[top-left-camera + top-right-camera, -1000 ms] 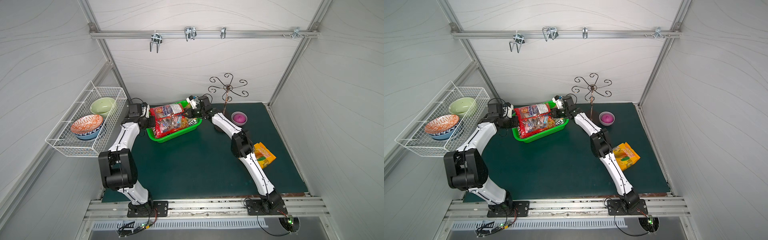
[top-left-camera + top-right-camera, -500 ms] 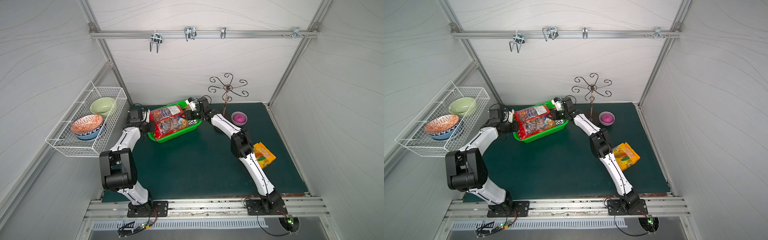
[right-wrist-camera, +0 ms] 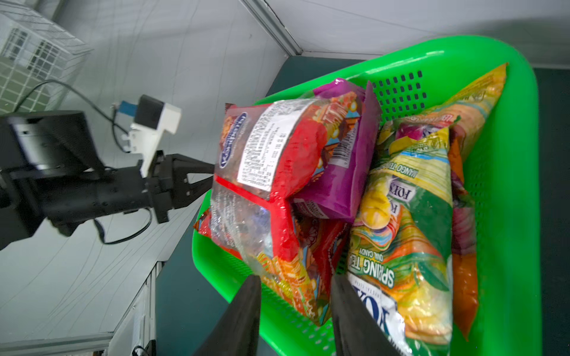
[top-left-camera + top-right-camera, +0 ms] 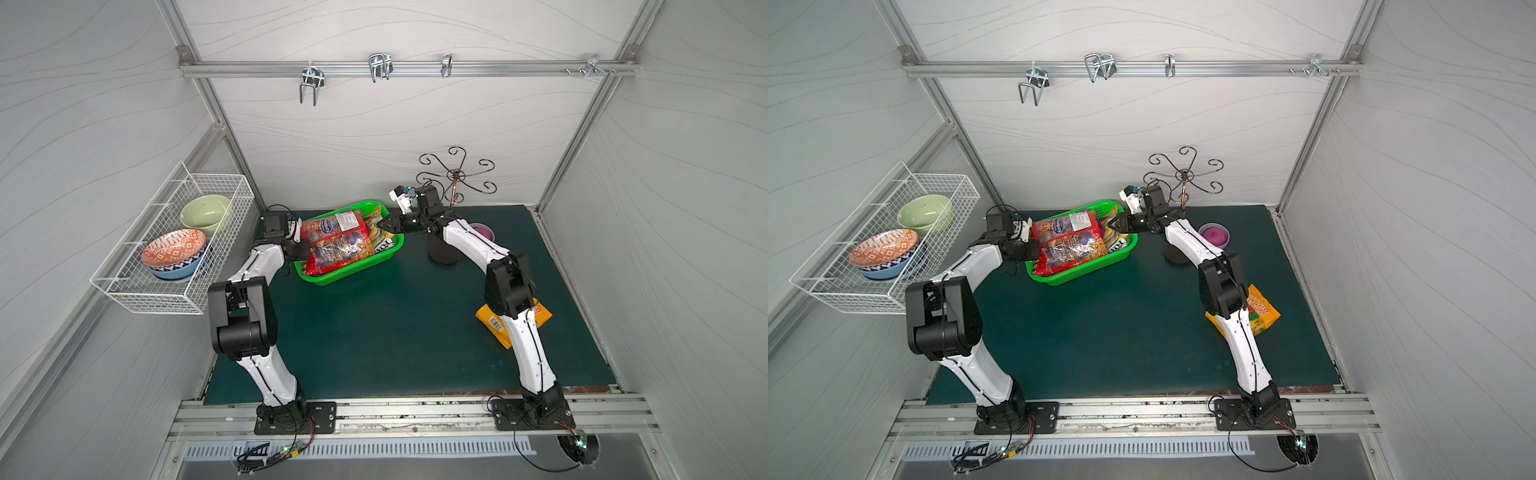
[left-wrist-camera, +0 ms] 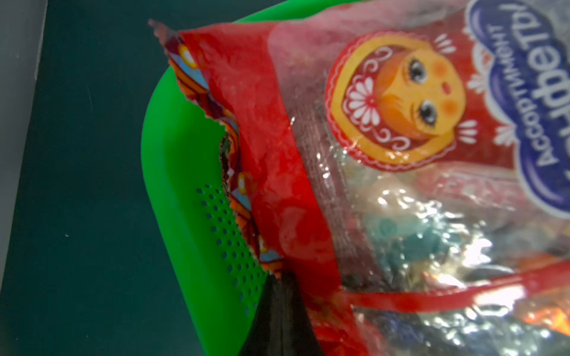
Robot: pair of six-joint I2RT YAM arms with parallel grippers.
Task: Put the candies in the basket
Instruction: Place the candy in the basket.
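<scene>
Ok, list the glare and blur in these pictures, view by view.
Left wrist view: the red candy bag is soft-focused, with glare on its clear film. Right wrist view: the green basket is sharp, the bags glint, the right gripper is a dark silhouette at the edge. Both top views: evenly lit, sharp.

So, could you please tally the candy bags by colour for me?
Red: 2, the top red bag and the lower red bag
Purple: 1, the purple bag
Green: 1, the green bag
Orange: 1, the orange bag
Yellow-orange: 1, the yellow-orange bag
Total: 6
</scene>
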